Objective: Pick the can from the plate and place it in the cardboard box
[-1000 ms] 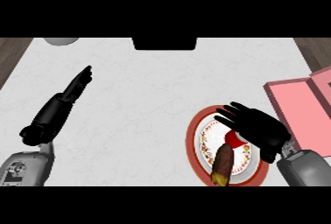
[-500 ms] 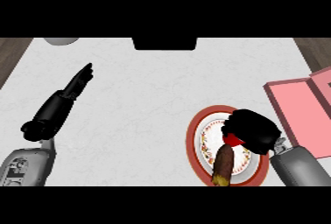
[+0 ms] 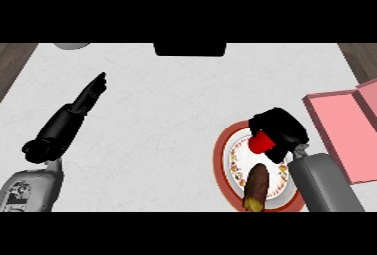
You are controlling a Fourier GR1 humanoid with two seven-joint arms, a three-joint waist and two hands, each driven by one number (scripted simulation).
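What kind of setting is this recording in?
Most likely a kitchen counter: a pale marbled top with a plate carrying a brown food item, the right hand curled round a red can, and a pink box alongside.

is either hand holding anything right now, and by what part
The right hand is curled round the red can over the plate, fingers wrapped over its upper part. The left hand is open and holds nothing.

Brown oblong item on plate
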